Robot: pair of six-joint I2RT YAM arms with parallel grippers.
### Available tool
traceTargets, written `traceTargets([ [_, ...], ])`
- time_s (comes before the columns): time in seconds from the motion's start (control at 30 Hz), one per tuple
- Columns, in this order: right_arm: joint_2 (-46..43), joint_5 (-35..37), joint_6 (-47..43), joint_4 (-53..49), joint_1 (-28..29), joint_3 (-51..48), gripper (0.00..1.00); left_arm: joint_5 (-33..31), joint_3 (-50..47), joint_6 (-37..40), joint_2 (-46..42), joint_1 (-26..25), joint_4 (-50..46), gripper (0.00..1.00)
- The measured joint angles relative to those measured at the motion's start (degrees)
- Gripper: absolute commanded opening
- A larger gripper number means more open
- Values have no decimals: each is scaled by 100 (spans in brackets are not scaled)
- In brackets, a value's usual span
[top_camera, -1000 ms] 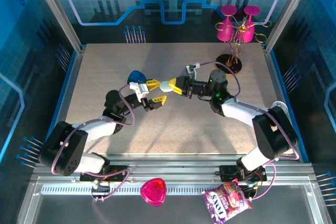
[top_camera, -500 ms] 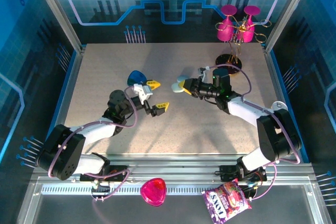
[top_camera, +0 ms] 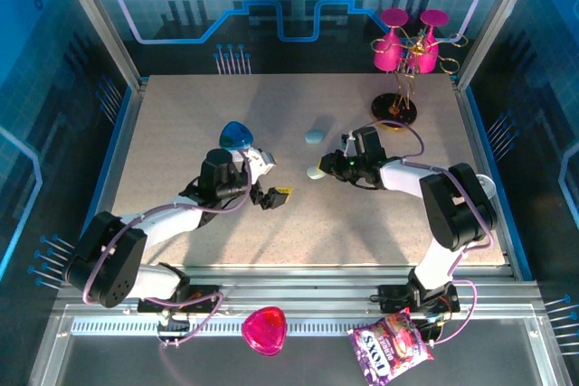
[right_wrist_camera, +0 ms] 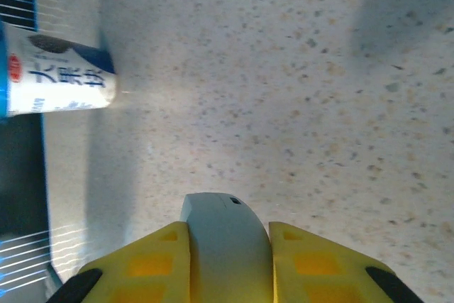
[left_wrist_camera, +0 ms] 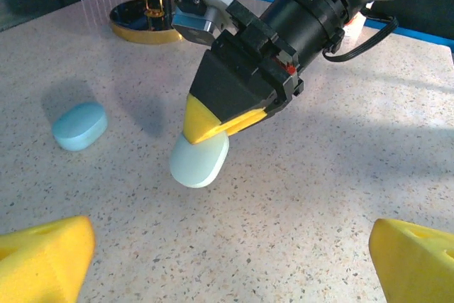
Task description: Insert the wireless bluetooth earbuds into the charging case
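Two pebble-shaped items: whitish oval plastic case (left_wrist_camera: 198, 162) clamped in right claw (left_wrist_camera: 207, 123), tilted down at speckled surface (left_wrist_camera: 319, 196); pale-blue oval plastic case (left_wrist_camera: 79, 125) lying loose nearby. Left claw (top_camera: 274, 178) spread wide, empty. Recommended: lay flat, hold steady, release gently.

You'll see the table (left_wrist_camera: 319, 196) as a speckled, stone-like top with a matt, finely grainy finish. The charging case (left_wrist_camera: 199, 162) looks like smooth pale plastic with a soft satin sheen, and the second case (left_wrist_camera: 79, 125) has the same finish in light blue. On the right gripper (right_wrist_camera: 228, 235), the pads (left_wrist_camera: 213, 124) are matt yellow, possibly rubber or foam, though the close view doesn't settle it. Its black housing (left_wrist_camera: 312, 12) carries a slight sheen. The stand base (left_wrist_camera: 142, 33) is glossy black with a gold rim. The snack packet (top_camera: 391, 347) is shiny, crinkled foil, and the front rails (top_camera: 298, 300) are bare, dull-silver metal.
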Motion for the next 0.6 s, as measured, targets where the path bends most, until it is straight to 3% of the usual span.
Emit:
traceTargets([
  [0.27,195,315,-278,-66,0,15,30,-11,203,157,120,0,-518,99],
  [0.6,-153,931,-758,-400,-4,13,78,-400,203,-79,-131,28,-632,99],
])
